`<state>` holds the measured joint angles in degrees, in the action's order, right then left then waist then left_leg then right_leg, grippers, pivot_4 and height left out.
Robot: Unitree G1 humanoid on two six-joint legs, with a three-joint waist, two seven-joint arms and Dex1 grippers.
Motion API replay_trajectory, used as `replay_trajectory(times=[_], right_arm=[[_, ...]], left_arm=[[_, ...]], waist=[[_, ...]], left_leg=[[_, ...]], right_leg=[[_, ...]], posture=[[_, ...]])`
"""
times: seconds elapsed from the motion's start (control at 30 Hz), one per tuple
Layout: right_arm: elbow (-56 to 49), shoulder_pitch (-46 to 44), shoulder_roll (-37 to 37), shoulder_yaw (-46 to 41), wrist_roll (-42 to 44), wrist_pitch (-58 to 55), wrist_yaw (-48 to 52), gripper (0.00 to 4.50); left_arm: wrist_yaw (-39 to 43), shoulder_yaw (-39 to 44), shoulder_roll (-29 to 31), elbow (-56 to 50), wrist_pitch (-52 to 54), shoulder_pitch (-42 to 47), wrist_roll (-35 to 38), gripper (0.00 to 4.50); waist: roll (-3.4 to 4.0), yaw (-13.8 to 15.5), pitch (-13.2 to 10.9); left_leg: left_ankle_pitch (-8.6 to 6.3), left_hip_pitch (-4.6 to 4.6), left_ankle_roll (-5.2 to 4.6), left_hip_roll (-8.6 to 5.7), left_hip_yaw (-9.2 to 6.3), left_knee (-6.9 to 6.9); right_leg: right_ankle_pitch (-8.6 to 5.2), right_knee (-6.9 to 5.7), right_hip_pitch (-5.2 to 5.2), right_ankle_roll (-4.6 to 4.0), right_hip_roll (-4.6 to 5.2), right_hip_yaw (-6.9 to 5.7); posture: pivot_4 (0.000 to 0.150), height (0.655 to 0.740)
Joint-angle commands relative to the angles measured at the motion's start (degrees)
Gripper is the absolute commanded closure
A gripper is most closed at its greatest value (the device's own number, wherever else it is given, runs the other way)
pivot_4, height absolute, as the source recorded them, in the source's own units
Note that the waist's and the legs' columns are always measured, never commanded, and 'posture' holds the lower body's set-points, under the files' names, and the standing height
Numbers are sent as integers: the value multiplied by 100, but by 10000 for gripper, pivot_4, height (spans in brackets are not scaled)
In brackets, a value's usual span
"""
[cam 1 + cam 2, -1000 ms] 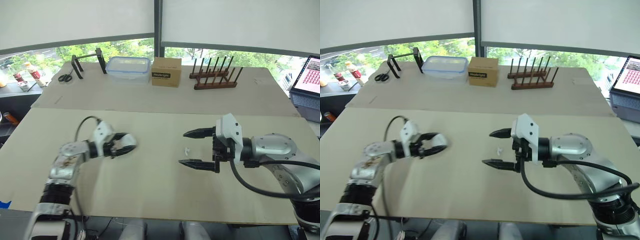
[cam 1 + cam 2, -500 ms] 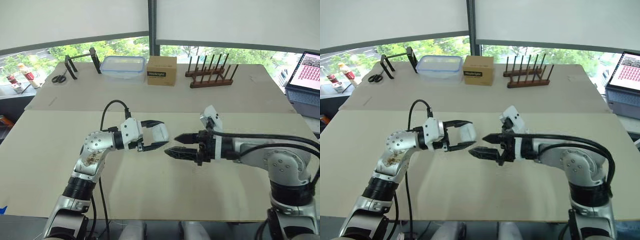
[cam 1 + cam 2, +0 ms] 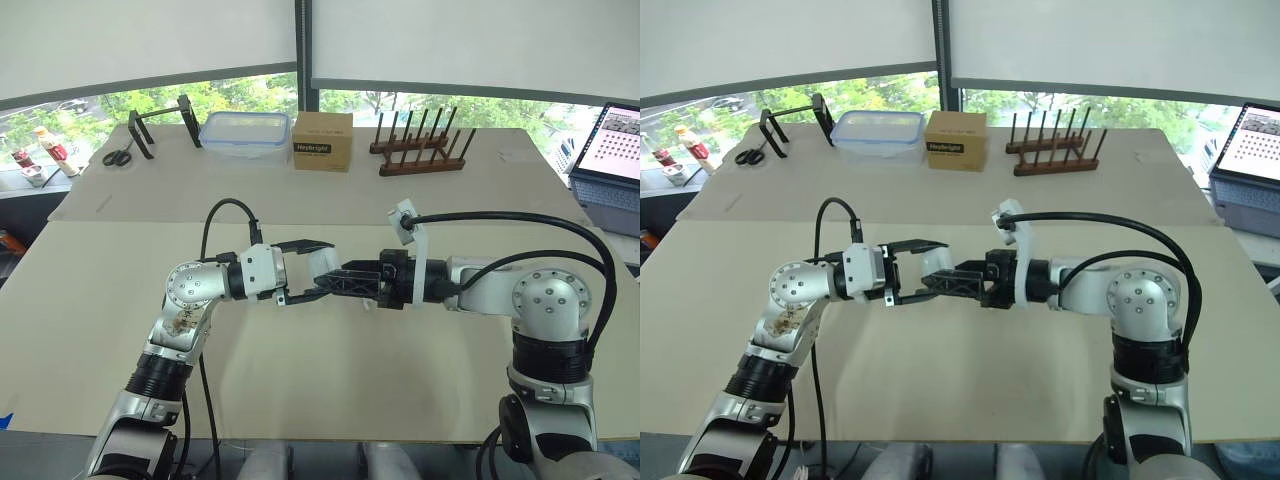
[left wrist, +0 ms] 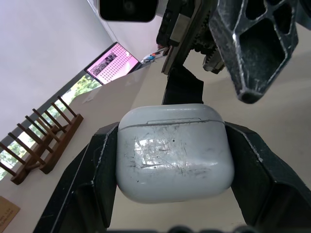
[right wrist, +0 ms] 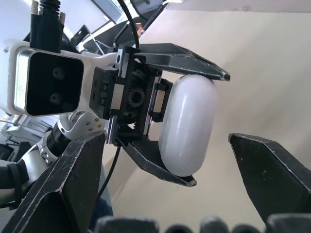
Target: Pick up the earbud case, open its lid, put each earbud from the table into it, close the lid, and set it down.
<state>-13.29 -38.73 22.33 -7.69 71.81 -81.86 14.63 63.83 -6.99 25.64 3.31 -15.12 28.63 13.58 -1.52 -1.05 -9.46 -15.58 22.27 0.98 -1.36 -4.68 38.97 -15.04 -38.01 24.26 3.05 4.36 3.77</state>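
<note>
Two sets of jaws meet over the middle of the bench (image 3: 420, 372). The left jaws clamp the white case (image 3: 322, 268) by its sides and hold it in the air, lid closed. The right jaws face it from the right, spread wide and holding nothing, their tips just beside the case; whether they touch it I can't tell. Along the far edge stand a clear tub (image 3: 248, 135), a brown box (image 3: 322, 141) and a wooden rack (image 3: 420, 152).

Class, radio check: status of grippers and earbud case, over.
Left gripper shut on earbud case, lid closed. Right gripper open, straddling case. Nothing obstructing.
</note>
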Motion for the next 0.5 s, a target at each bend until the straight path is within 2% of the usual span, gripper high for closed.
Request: replay_trajectory(times=[0.03,0.33,0.37,0.5], right_arm=[[11,-160,-31,-109,280,-45,-72,5494],[234,-207,-52,-94,565,-47,-233,35858],[245,-210,-41,-85,595,-51,-236,37396],[276,-220,-15,-55,680,-60,-218,37379]], left_arm=[[11,7,25,-87,-247,54,43,18609],[-84,-5,-20,-89,-374,72,61,18609],[-120,2,-36,-73,-382,86,56,18609],[-177,34,-77,-16,-449,149,88,18609]], waist=[[0,-2,0],[0,-3,0],[0,-2,0],[0,-3,0]], left_leg=[[0,0,0,0,0,0],[0,1,0,-1,0,0],[0,1,0,0,0,0],[0,0,0,0,0,0]], right_leg=[[0,0,0,0,0,0],[0,0,-1,0,1,0],[0,0,0,0,0,0],[0,0,0,0,0,-1]], posture=[[1500,7400],[1500,7400],[1500,7400],[1500,7400]])
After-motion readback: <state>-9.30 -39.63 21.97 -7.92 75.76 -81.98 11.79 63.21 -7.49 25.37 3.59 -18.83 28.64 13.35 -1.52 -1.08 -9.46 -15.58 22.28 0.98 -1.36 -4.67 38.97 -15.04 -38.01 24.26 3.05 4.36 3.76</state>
